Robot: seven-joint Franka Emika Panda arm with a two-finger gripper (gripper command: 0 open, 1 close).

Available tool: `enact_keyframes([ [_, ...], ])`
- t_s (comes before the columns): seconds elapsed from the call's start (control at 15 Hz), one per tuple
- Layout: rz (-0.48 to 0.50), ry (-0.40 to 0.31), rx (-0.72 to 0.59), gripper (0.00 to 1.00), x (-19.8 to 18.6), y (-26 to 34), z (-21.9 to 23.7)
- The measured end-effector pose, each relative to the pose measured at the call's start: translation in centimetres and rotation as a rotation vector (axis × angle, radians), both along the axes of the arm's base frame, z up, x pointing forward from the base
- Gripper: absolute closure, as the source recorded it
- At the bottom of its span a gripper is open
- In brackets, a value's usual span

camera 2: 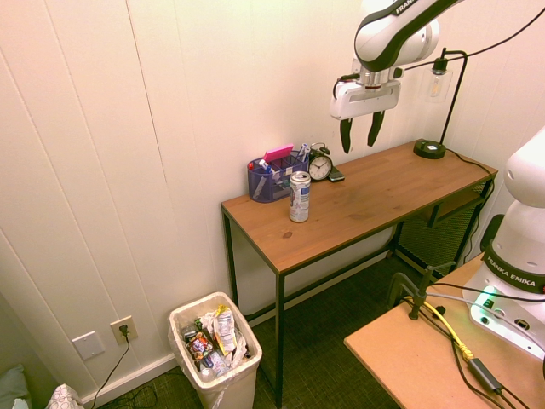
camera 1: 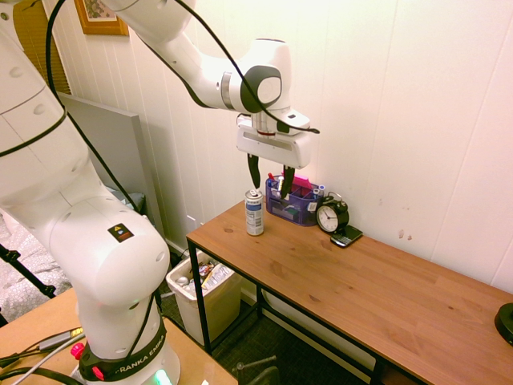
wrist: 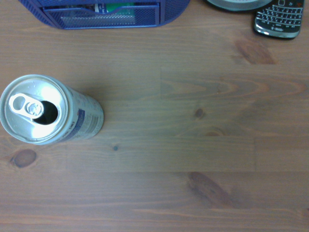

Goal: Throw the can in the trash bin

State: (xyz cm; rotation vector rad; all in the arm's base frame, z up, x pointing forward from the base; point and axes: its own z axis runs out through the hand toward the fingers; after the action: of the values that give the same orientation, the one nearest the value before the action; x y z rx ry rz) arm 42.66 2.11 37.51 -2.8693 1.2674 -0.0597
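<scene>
In the first exterior view, a framed picture with a wooden frame (camera 1: 103, 18) hangs at far left, out of the second exterior view. The second exterior view shows a white wall outlet with a plug (camera 2: 124, 329) at its left, then the cream-white rectangular plastic trash bin (camera 2: 215, 351), its packed wrappers and papers seen from above; the first exterior view has the bin partly behind a table leg.

The slim silver-topped can with a white and blue label (camera 1: 254, 213) stands upright on the brown wooden table (camera 1: 353, 281), near its end. Only the wrist view shows its pull tab (wrist: 27, 106) and dark opening clearly.

The white two-finger gripper (camera 1: 271, 178) hangs above the table with its jaws spread and nothing between them.

Just beyond the can sits the blue mesh desk organizer (camera 1: 293, 204) with pens and a pink item, then the round black alarm clock (camera 1: 332, 215). Beside the clock lies a black phone (wrist: 279, 18), whose keyboard is legible only in the wrist view. The black desk lamp with a glass shade (camera 2: 441, 102) shows whole only in the second exterior view.
</scene>
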Motion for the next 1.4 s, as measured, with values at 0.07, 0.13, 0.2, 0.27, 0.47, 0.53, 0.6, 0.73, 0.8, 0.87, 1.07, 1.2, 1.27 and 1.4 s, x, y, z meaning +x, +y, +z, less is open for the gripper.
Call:
enact_keyframes([
  [0.07, -0.002, -0.001, 0.0, 0.0, 0.0, -0.1, -0.1],
  [0.13, -0.004, -0.009, 0.003, 0.0, 0.1, -0.2, -0.2],
  [0.2, 0.0, -0.016, 0.006, 0.0, 0.2, 0.0, -0.5],
  [0.27, 0.01, -0.018, 0.011, 0.0, 0.3, 0.6, -1.1],
  [0.47, 0.085, -0.01, 0.026, 0.0, 0.8, 5.2, -3.5],
  [0.53, 0.109, -0.006, 0.028, 0.0, 1.1, 6.9, -4.1],
  [0.6, 0.123, -0.003, 0.032, 0.0, 1.7, 8.5, -4.5],
  [0.73, 0.133, 0.003, 0.04, 0.0, 3.5, 10.5, -5.0],
  [0.8, 0.131, 0.012, 0.044, 0.0, 4.5, 11.3, -5.5],
  [0.87, 0.132, 0.02, 0.05, 0.0, 5.6, 11.8, -6.1],
  [1.07, 0.117, 0.045, 0.05, 0.0, 8.8, 13.1, -7.5],
  [1.2, 0.101, 0.068, 0.04, 0.0, 9.8, 13.8, -8.0],
  [1.27, 0.094, 0.08, 0.035, 0.0, 10.1, 14.0, -8.0],
  [1.4, 0.079, 0.096, 0.02, 0.0, 10.1, 14.2, -7.8],
])
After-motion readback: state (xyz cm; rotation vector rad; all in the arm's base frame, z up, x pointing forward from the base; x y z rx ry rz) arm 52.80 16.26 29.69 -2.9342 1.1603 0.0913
